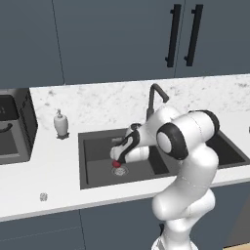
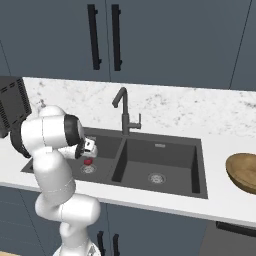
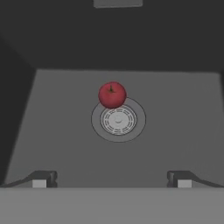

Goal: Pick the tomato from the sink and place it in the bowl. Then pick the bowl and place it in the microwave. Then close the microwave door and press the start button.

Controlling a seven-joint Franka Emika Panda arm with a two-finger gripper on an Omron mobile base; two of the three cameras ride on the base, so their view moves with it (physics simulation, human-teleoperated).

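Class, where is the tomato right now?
The tomato lies on the floor of the sink's left basin, at the edge of the round drain, below the open gripper.

The tomato (image 3: 112,94) sits on the dark grey floor of the sink (image 3: 183,113), resting at the upper rim of the round metal drain (image 3: 118,120) and overlapping its edge. Its small dark stem faces the camera. The 2 fingertips (image 3: 40,183) of the gripper (image 3: 112,183) stand wide apart, well short of the tomato, with nothing between them.
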